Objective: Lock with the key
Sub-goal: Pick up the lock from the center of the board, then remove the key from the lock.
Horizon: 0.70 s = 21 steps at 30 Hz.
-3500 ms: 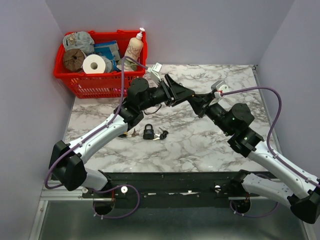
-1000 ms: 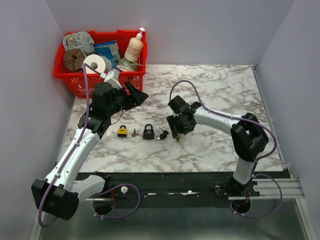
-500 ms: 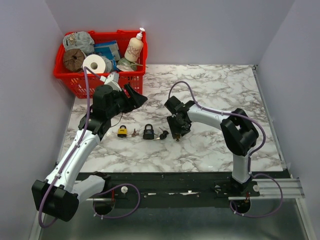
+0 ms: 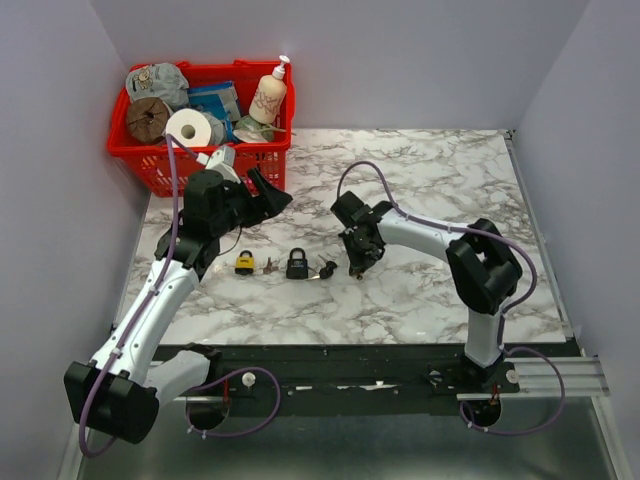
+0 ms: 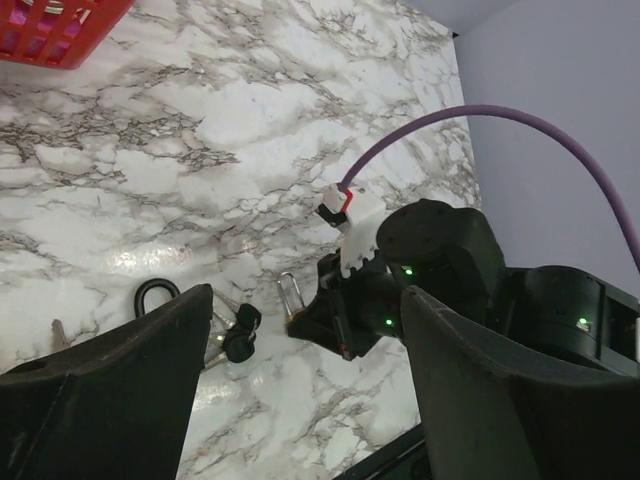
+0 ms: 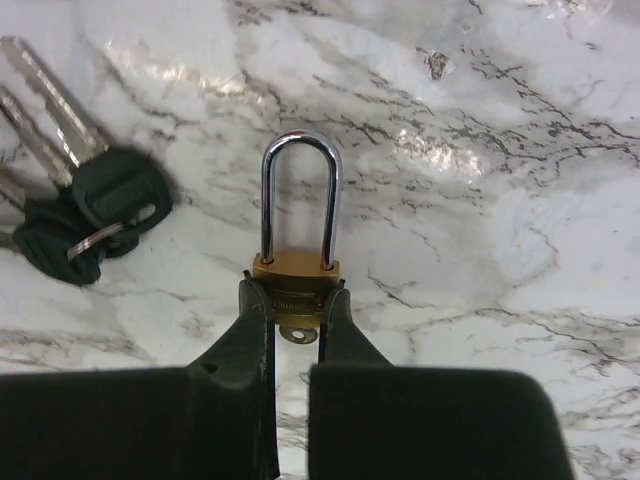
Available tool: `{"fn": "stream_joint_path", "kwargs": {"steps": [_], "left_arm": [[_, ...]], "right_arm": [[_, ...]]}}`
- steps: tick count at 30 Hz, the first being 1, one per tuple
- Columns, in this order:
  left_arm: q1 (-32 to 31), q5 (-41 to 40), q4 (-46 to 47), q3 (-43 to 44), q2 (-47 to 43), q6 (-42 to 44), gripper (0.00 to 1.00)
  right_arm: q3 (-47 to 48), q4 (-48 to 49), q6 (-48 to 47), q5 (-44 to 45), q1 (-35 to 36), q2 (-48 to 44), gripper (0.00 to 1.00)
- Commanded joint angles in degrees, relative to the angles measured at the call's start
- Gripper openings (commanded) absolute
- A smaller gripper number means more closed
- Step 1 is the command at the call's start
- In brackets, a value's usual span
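Right of the black padlock (image 4: pixel 297 264), the right gripper (image 6: pixel 295 293) pinches a small brass padlock (image 6: pixel 296 268); the left gripper (image 4: pixel 270 195) gapes wide, empty.

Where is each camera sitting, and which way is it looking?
Top external: high up behind the arms, looking down on the marble table, the red basket and both arms.
Left wrist: on the left arm, facing across the table at the right gripper; its own open fingers fill the bottom corners.
Right wrist: on the right arm, pointing down at the table; its own fingers pinch a small brass padlock.
Shared: both wrist views show that padlock and the black-headed keys.
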Motion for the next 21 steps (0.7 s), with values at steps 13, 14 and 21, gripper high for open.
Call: {"fn": "stream_joint_path", "kwargs": {"steps": [13,14,21], "left_arm": [[1.2,18.4,21.7,-10.2,-0.9,-8.9,0.75],[-1.2,17.3,24.0,-10.1,-0.3,-9.9,0.75],[-8.6,12.6,30.1,-8.0,6.8,-13.4,0.74]], "right_arm": [[-8.2,13.0,-18.0,-5.9,-0.2,-34.6,0.01],[-7.4,12.8,-17.3,-5.9,-0.1,-34.5,0.01],[-3.4,12.5,-14.5,-11.3,0.4,-33.5,0.01]]}}
